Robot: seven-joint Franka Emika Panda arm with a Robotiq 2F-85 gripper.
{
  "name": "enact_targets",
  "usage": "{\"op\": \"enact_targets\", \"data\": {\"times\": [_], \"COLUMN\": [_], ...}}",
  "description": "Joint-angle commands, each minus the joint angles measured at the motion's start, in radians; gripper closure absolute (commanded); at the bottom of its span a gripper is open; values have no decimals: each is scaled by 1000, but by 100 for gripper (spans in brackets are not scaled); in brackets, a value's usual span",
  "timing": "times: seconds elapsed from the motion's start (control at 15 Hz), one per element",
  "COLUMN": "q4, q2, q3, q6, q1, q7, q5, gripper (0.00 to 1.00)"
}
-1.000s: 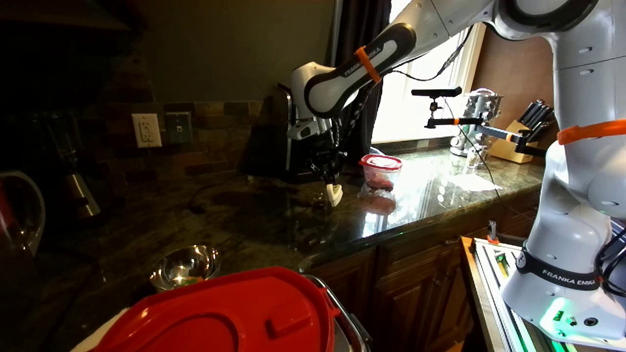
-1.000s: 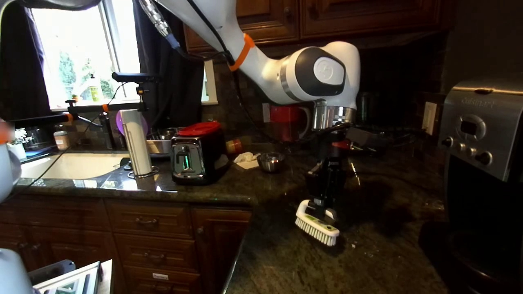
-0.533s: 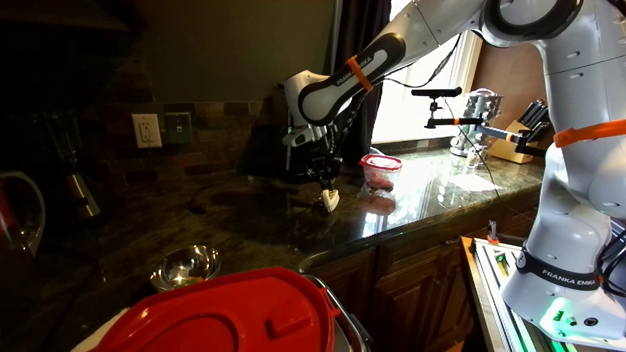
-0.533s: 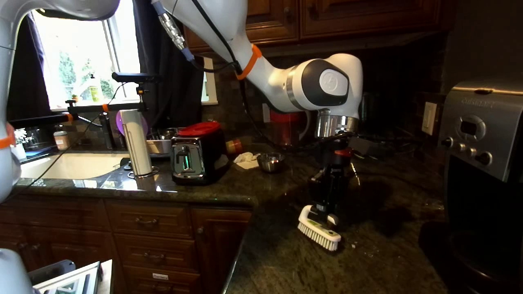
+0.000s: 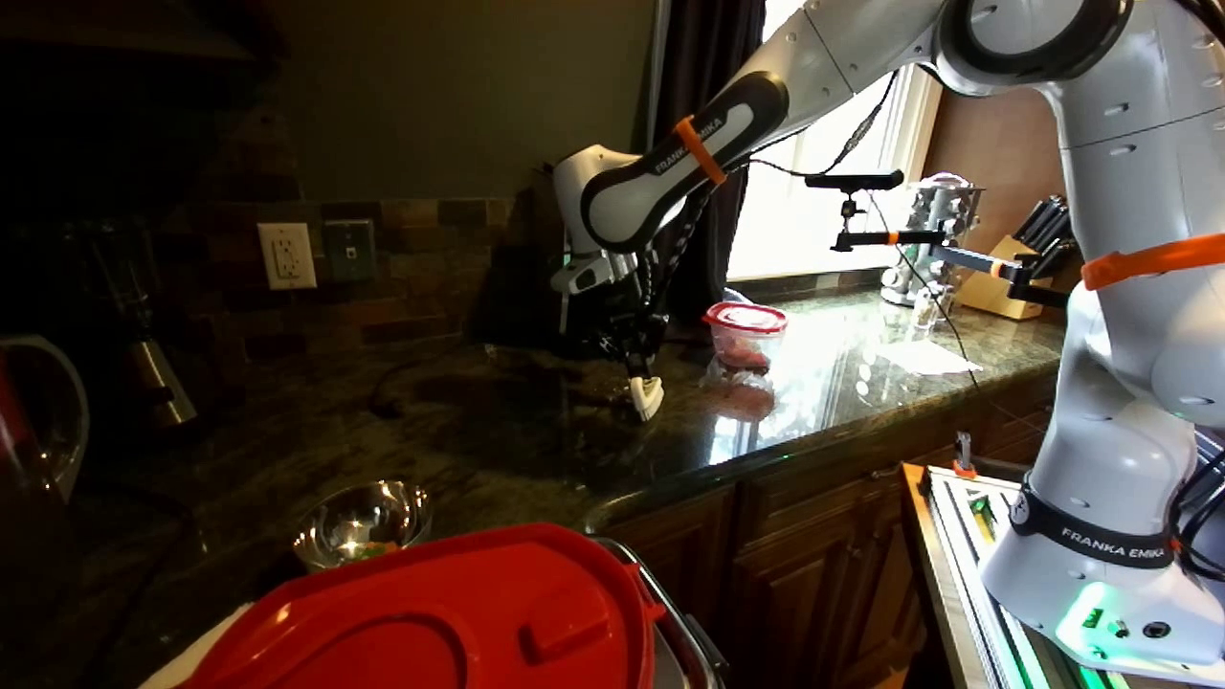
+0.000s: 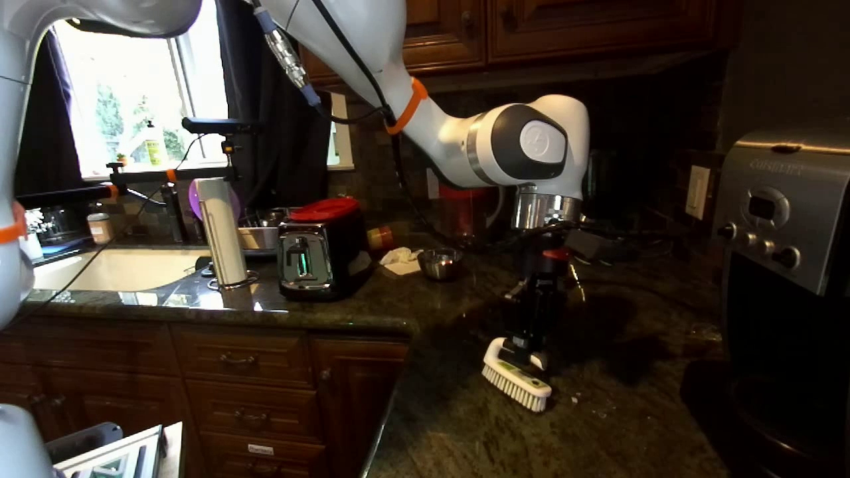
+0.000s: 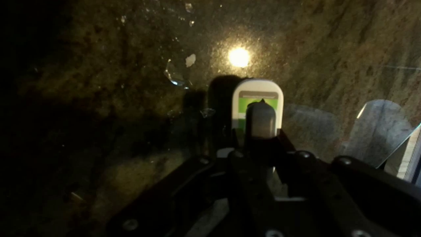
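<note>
A white scrub brush (image 6: 516,380) with pale bristles and a green label hangs bristles-down under my gripper (image 6: 526,346), whose fingers are shut on its dark-gripped handle. In the wrist view the brush (image 7: 257,86) shows its white rounded end and label, with the handle's tip covering part of that label. Dark gripper parts hide most of the handle there. The bristles sit at or just above the stone counter (image 6: 458,445); whether they touch I cannot tell. Small pale crumbs (image 7: 190,60) and clear shiny bits lie on the counter beside the brush.
A coffee maker (image 6: 777,212) stands to the right in an exterior view. Farther back are a metal bowl (image 6: 439,264), a toaster (image 6: 307,262) with a red lid (image 6: 325,209) on top, and a red pitcher (image 6: 458,209). A red-lidded clear container (image 5: 746,335) stands near the arm.
Gripper and brush have come down toward the counter, mostly in the first half second, with a slight drop since. The grip on the brush looks the same.
</note>
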Motion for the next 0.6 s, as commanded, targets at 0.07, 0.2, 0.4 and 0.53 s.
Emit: {"op": "enact_targets", "data": {"times": [0.07, 0.2, 0.4, 0.53], "q4": [55, 86, 127, 156], "q2": [45, 67, 101, 123], "q3": [13, 14, 16, 17], "q6": [11, 8, 0, -11], "q1": [-8, -7, -7, -9], "q7": [10, 16, 21, 27], "q5": [9, 7, 7, 10], "gripper": [94, 94, 94, 94]}}
